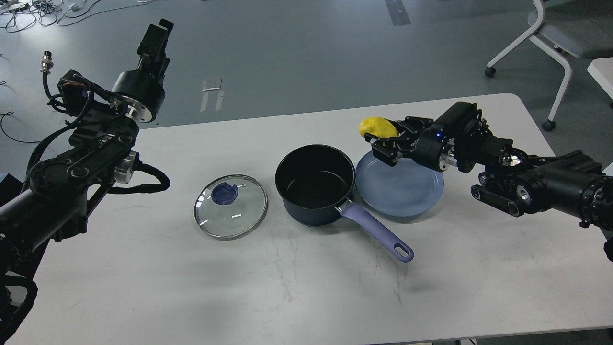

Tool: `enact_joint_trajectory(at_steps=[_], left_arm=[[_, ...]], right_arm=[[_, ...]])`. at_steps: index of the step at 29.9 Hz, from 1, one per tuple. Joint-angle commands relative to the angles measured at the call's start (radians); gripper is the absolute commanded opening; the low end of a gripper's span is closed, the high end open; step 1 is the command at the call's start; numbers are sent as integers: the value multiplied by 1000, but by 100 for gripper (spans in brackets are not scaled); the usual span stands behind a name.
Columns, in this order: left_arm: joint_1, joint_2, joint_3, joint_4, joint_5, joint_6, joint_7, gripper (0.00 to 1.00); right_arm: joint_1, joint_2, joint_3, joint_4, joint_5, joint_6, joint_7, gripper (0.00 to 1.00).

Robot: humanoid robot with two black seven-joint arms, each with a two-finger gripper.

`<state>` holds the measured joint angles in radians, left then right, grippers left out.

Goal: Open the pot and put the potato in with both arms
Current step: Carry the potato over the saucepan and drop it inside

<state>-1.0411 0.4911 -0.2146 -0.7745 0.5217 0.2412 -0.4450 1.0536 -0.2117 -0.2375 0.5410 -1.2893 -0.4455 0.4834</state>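
The dark navy pot (316, 187) stands open in the middle of the table, its lavender handle (378, 232) pointing to the front right. Its glass lid with blue knob (230, 205) lies flat on the table to the pot's left. My right gripper (383, 139) is shut on the yellow potato (378, 127) and holds it in the air above the far edge of the pale-blue plate (400, 189), to the right of the pot. My left gripper (155, 36) is raised high at the far left, away from everything; its fingers cannot be told apart.
The white table (306, 268) reaches to the front edge of the view. A white office chair (550, 33) stands on the floor at the back right, with a second white table's corner (601, 72) beside it.
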Motion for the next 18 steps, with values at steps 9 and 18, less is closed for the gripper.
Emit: enact_joint_trajectory(at_steps=[9, 18], left_arm=[[4, -3, 0, -5, -2, -2, 0, 98], [3, -5, -2, -9, -2, -5, 0, 98]], right_arm=[[59, 159, -70, 62, 10, -12, 5, 43], [39, 212, -140, 47, 19, -12, 5, 100]])
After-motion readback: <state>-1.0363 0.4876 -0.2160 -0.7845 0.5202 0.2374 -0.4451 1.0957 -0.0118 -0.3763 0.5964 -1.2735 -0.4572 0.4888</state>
